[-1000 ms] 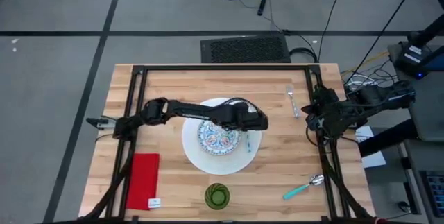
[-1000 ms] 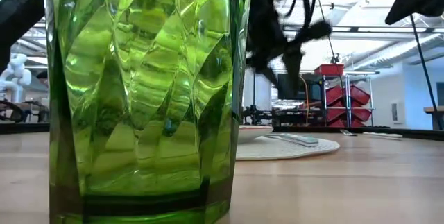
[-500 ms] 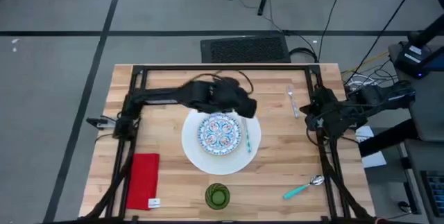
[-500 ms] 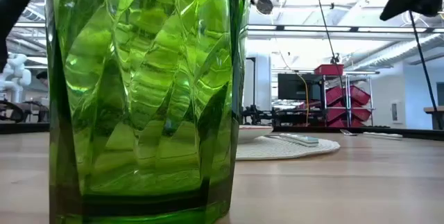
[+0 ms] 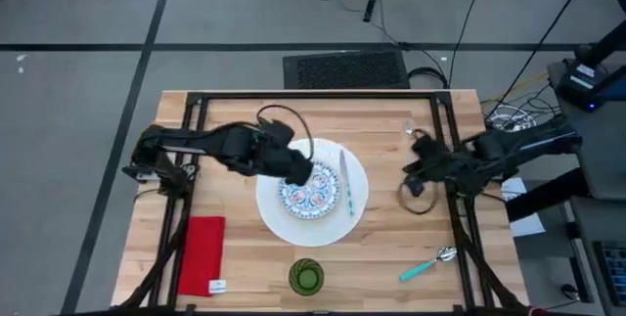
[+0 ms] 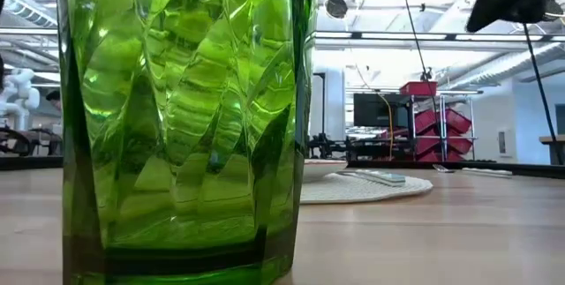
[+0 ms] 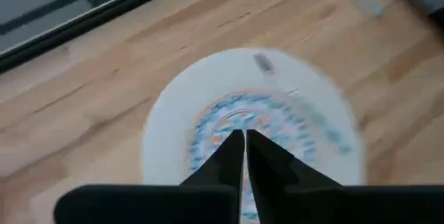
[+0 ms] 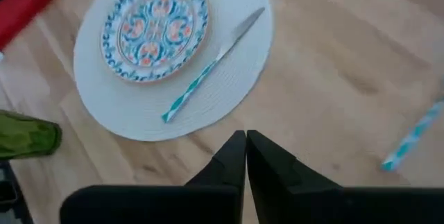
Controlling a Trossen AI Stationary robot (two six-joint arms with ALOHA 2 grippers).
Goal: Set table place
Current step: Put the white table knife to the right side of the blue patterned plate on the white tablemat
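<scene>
A large white plate (image 5: 313,220) lies mid-table with the small blue-red patterned plate (image 5: 309,193) on it. Beside that, on the white plate's right part, lies a knife with a teal-and-white handle (image 8: 208,68). The red napkin (image 5: 202,254) lies near left, the green cup (image 5: 306,277) stands at the near edge, and the teal-handled spoon (image 5: 427,265) lies near right. My right arm hides most of the fork (image 5: 410,128). My left gripper (image 7: 243,141) hovers shut over the patterned plate's left part. My right gripper (image 8: 245,142) hangs shut above bare wood, right of the white plate.
The table (image 5: 391,248) is edged by a black frame. A cable loop (image 5: 416,197) hangs under my right arm. In the low view the green cup (image 6: 185,117) fills the left half, and bare wood stretches right of it.
My left gripper has drawn back from the white plate's right part, first toward the far edge, then toward the left, and now hangs over the patterned plate's left part. My right gripper has moved toward the white plate, over the fork.
</scene>
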